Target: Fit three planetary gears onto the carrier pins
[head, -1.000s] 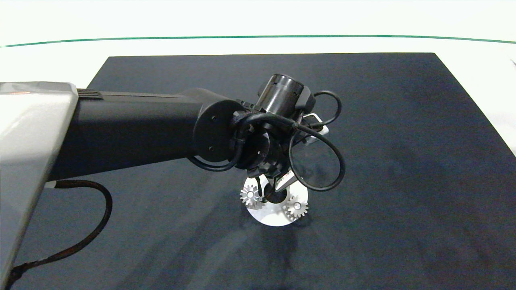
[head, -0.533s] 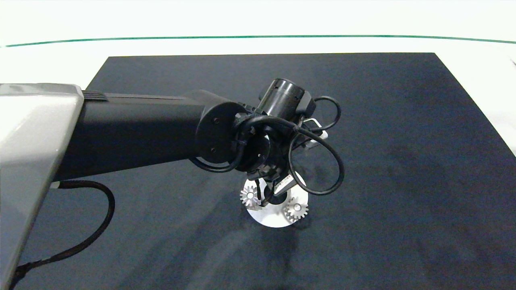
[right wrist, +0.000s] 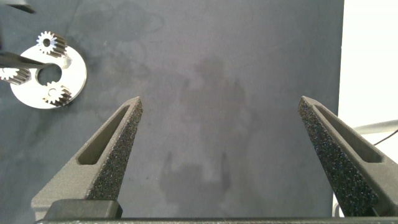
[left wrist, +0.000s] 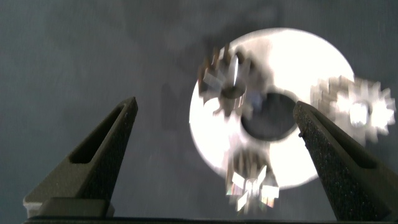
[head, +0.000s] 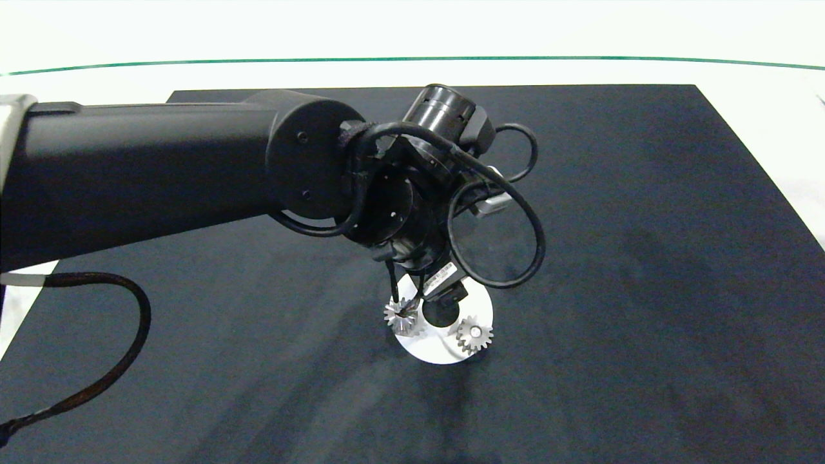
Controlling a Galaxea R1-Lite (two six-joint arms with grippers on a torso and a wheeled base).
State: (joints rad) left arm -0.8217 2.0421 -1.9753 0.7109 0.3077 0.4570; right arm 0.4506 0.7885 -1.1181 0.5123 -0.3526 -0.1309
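Note:
The white carrier disc [head: 438, 351] lies on the dark mat. Two planetary gears [head: 403, 316] [head: 475, 334] sit on it in the head view, and a bright carrier pin [head: 475, 331] shows in the right one's bore. My left gripper [head: 422, 296] hangs open just above the disc, hiding its far side. In the left wrist view, three blurred gears [left wrist: 227, 74] [left wrist: 357, 109] [left wrist: 252, 180] ring the disc's centre hole [left wrist: 270, 121] between the open left gripper [left wrist: 216, 106] fingers. The right gripper [right wrist: 219, 102] is open and holds nothing, far from the disc [right wrist: 71, 74], which carries three gears [right wrist: 48, 42].
A dark mat [head: 644, 258] covers the table, with a white tabletop border [head: 412, 71] around it. The left arm's cable loop [head: 496, 232] hangs beside the wrist over the disc. The mat's edge [right wrist: 343, 93] shows in the right wrist view.
The left arm has shifted a little, and its gripper is still just above the disc. The two gears seen on the disc have stayed in place.

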